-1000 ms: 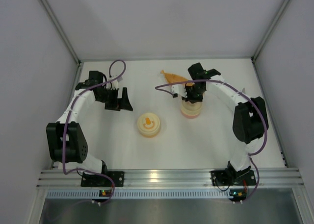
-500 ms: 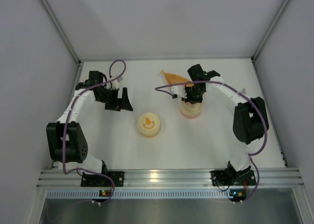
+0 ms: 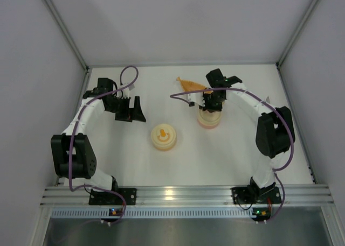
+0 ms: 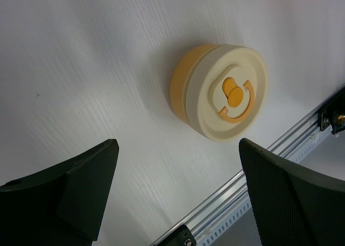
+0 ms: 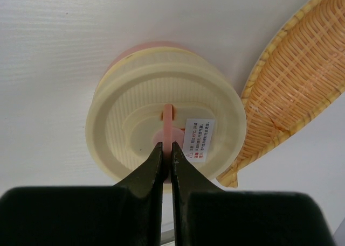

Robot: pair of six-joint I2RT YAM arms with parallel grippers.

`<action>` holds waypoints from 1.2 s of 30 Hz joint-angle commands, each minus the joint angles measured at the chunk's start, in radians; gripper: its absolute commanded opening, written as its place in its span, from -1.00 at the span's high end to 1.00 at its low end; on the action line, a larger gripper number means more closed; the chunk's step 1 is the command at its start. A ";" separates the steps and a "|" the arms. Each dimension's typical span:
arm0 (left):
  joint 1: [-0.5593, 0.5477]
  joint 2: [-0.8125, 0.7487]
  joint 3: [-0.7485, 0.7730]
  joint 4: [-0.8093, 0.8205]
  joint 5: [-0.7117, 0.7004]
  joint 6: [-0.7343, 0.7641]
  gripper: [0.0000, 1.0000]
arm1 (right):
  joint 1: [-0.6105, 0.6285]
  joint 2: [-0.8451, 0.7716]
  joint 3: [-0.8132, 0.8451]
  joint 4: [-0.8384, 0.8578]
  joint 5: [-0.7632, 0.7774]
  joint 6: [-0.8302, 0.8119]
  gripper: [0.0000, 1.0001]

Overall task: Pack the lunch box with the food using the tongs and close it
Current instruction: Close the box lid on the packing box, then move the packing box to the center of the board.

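A white tabletop [image 3: 226, 154] fills a booth of pale grey walls, with an aluminium rail [image 3: 178, 195] along its near edge where both arms are bolted.

Nearest the rail, a little left of centre, stands the yellow lunch box [image 3: 163, 136]. It is round and upright, and its cream lid [image 4: 226, 92] is on and faces up. Being round, it has no long axis; only the yellow arc on the lid gives it a direction.

Farther back and to the left, the left claw [image 3: 132, 112] hangs released, its jaws spread wide. It is apart from the yellow lunch box, which shows between the two fingers in the wrist view with bare tabletop between.

On the right half, farther back, stands the pink lunch box [image 3: 208, 121], also round and upright. It is capped by a ribbed cream cover [image 5: 135, 117]. The right claw [image 5: 166, 149] sits directly above it, clenched on the thin pink handle [image 5: 167, 122] that stands up at the cover's centre.

Just beyond it, at its far-left side, lies a woven orange boat-shaped dish [image 3: 191, 85]. Its long axis runs diagonally, with the pointed tip toward the far left. Its other end is hidden under the right arm.
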State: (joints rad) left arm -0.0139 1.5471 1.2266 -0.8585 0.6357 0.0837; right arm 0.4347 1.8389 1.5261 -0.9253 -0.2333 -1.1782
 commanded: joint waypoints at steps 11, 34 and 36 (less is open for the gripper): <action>0.006 0.007 0.024 0.006 0.033 0.025 -0.96 | 0.013 0.069 0.048 -0.010 -0.032 -0.024 1.00; 0.006 -0.022 0.040 -0.017 0.032 0.036 -0.96 | 0.067 -0.119 -0.271 0.063 -0.035 0.075 1.00; 0.008 -0.025 0.042 -0.019 0.033 0.039 -0.96 | 0.084 -0.145 -0.323 0.046 -0.057 0.080 1.00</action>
State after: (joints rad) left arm -0.0139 1.5475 1.2285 -0.8680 0.6392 0.1036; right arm 0.4789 1.7145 1.2934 -0.7895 -0.2211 -1.1362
